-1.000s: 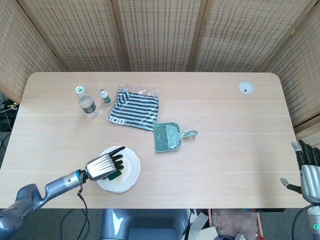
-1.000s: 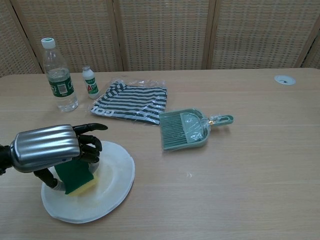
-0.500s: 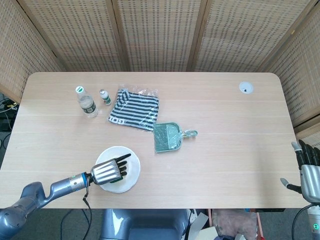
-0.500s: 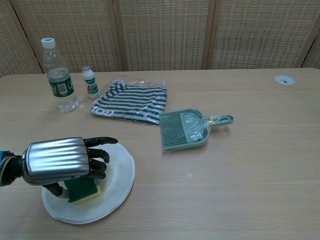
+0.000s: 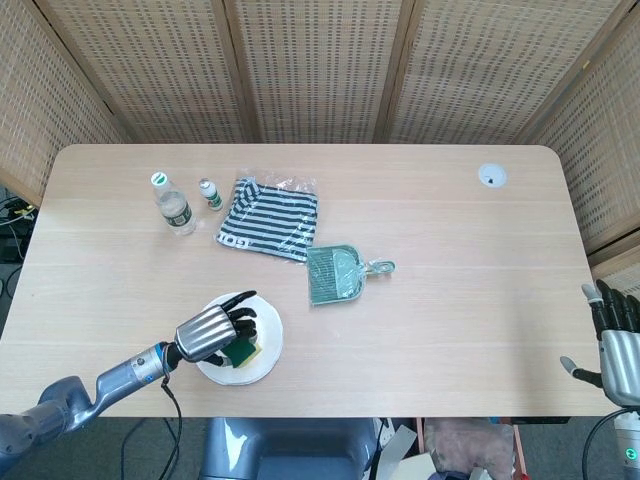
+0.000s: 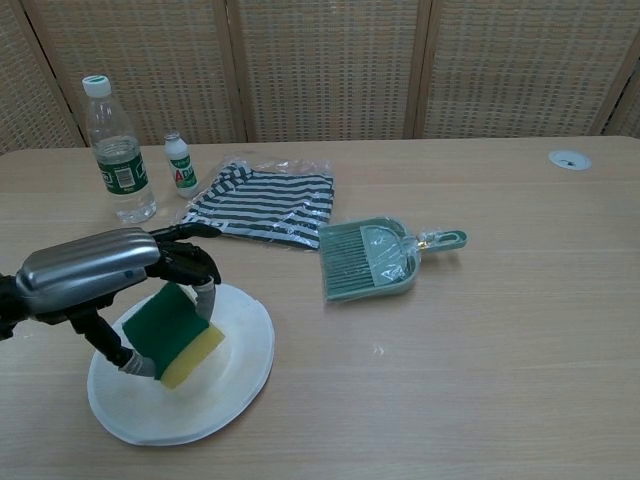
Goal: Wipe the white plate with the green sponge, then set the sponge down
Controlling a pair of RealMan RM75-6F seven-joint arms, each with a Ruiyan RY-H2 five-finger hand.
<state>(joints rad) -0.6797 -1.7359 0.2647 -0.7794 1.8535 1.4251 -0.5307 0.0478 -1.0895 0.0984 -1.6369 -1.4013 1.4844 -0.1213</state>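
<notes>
Bare table [image 6: 480,380] lies right of the white plate [image 6: 240,380] — open passage there. Behind the plate, the striped cloth [image 6: 265,205] and green dustpan [image 6: 368,258] crowd in; both bottles [image 6: 120,160] stand back-left.

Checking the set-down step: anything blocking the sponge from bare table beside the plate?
Nothing visible. The left hand holds the green sponge over the white plate; the table right of the plate is bare, with the dustpan farther back.

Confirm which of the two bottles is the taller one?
The clear water bottle with the green label, farthest left; the small white bottle beside it is much shorter.
</notes>
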